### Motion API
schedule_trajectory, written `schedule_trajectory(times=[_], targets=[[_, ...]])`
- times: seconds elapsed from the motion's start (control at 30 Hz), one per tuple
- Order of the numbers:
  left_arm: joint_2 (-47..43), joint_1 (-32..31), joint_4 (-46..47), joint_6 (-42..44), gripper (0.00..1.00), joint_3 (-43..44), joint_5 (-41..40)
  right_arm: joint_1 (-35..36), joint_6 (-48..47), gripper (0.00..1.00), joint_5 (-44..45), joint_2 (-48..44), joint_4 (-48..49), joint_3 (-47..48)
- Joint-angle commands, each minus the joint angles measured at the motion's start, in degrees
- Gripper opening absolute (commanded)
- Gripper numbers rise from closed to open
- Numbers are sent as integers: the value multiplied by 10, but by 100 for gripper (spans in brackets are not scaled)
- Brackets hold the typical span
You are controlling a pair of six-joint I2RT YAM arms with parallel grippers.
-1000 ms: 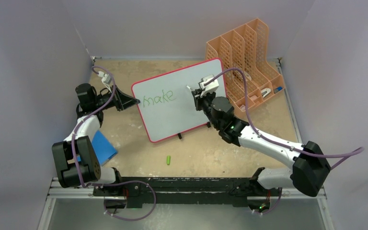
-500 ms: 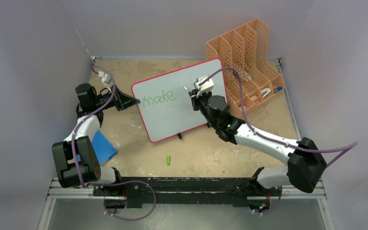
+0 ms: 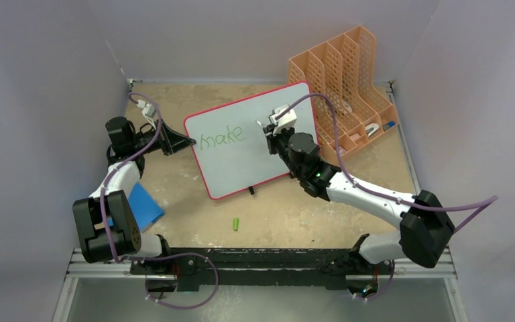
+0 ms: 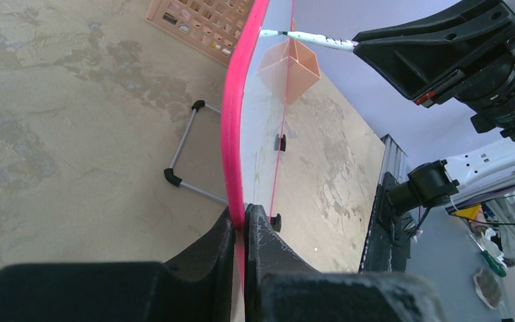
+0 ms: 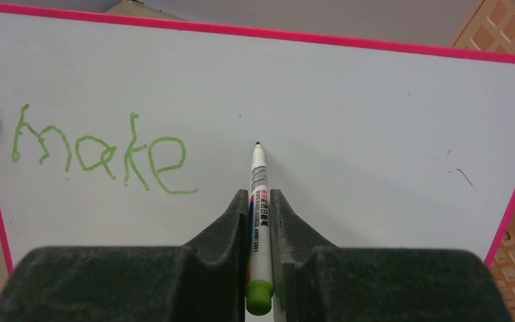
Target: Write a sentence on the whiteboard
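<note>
The whiteboard (image 3: 241, 171) stands tilted on the table, white with a pink-red rim (image 4: 236, 134). My left gripper (image 3: 189, 141) is shut on its left edge, and the rim is pinched between the jaws (image 4: 245, 216). Of the sentence, the one green word "make" (image 5: 100, 154) shows at the board's upper left (image 3: 222, 139). My right gripper (image 5: 260, 198) is shut on a white marker with a green end (image 5: 259, 228). The marker's tip (image 5: 258, 144) points at the white face just right of "make". The left wrist view shows the marker (image 4: 308, 39) reaching the board's face.
An orange mesh file organiser (image 3: 345, 74) stands behind the board's right edge. A blue pad (image 3: 144, 204) lies by the left arm. A green marker cap (image 3: 237, 223) lies on the table in front of the board. The board's wire stand (image 4: 184, 151) props it from behind.
My right gripper has shifted a little to the left along the board with the marker, closer to "make". The left arm and the board have not moved.
</note>
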Motion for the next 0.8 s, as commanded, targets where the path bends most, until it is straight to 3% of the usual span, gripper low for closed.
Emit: schedule_trajectory(times=[0.0,0.4,0.77], targets=[[-11,-14,-6,25,0,11,3,0,-7,0,14,3,12,18],[-11,-14,-7,25,0,11,3,-1,-1,0,34,-13,-7,4],[-12,-14,-8,26,0,11,2,0,-5,0,-3,-47,-12,5]])
